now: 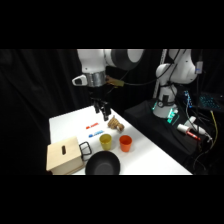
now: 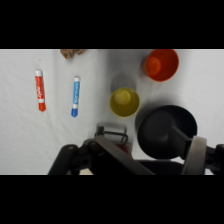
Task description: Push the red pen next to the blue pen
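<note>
on the white surface (image 2: pixel 20 150) the red pen (image 2: pixel 40 90) lies parallel to the blue pen (image 2: pixel 75 96), apart. above them hangs the gripper (image 1: pixel 103 112); it is open.

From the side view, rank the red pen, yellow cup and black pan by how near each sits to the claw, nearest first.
Measured from the claw in the side view:
1. Red pen: just below and left of it, on the far part of the table.
2. Yellow cup: further toward the camera, mid-table.
3. Black pan: at the near edge, beside the wooden box.
</note>
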